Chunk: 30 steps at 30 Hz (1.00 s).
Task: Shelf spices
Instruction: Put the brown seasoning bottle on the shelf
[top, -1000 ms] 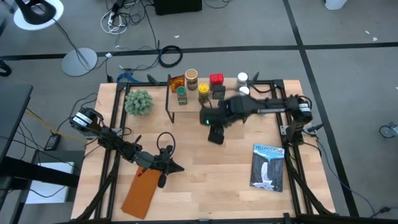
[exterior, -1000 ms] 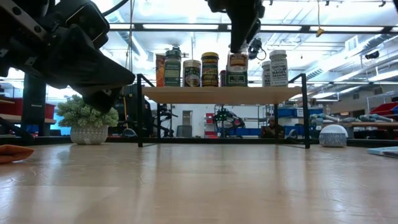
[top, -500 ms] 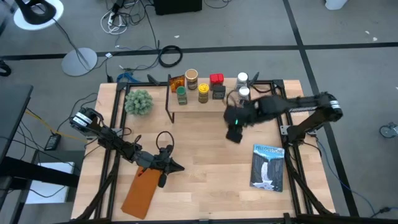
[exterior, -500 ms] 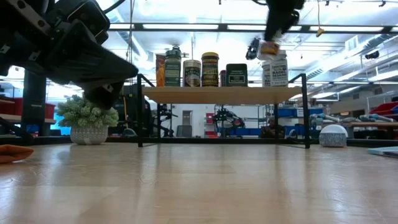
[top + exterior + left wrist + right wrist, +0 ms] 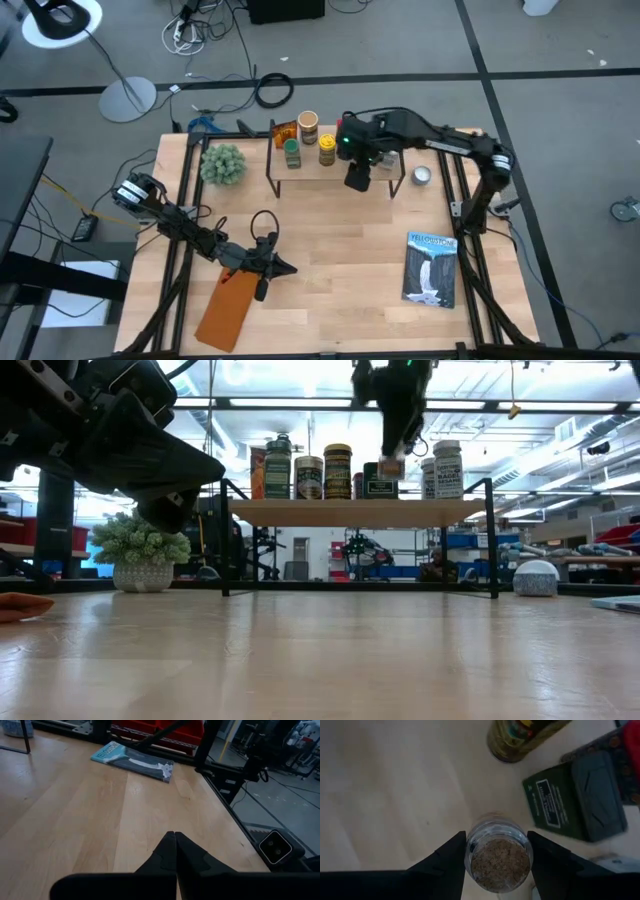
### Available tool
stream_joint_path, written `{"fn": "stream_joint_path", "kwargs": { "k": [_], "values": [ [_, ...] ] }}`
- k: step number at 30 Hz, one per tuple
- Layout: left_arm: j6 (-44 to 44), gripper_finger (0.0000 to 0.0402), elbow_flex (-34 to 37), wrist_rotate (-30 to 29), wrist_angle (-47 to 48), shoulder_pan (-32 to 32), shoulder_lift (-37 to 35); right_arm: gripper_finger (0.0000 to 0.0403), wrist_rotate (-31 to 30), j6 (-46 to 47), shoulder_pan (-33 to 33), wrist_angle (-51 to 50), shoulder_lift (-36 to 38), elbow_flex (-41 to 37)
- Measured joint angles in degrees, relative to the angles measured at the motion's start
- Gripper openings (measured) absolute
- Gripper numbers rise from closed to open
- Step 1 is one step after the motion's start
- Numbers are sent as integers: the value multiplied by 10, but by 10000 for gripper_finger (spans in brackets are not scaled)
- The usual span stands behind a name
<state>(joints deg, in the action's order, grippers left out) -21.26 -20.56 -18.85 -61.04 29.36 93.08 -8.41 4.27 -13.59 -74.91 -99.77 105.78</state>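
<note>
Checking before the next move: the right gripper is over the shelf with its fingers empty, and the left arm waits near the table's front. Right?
Not empty. The right wrist view shows the right gripper shut on a clear spice jar. The rest stands: it is over the shelf, and the left gripper waits near the front.

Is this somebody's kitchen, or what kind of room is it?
Probably not a kitchen: it looks like a robot lab or workshop. Cables trail over the grey floor, red bins sit behind the table, and long ceiling lights hang over shelving in the room behind.
</note>
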Motion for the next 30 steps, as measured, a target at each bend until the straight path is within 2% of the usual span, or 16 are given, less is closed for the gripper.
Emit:
{"fn": "stream_joint_path", "kwargs": {
  "k": [8, 13, 20, 30],
  "values": [
    [0, 0, 0, 0, 1, 0, 0, 188, 37, -36, -50, 4, -42, 4],
    [0, 0, 0, 0, 1, 0, 0, 198, 84, -38, -68, 11, -42, 5],
    [0, 0, 0, 0, 1, 0, 0, 214, 79, -39, -73, 9, -42, -11],
    [0, 0, 0, 0, 1, 0, 0, 217, 78, -39, -72, 20, -41, -35]
  ]
}}
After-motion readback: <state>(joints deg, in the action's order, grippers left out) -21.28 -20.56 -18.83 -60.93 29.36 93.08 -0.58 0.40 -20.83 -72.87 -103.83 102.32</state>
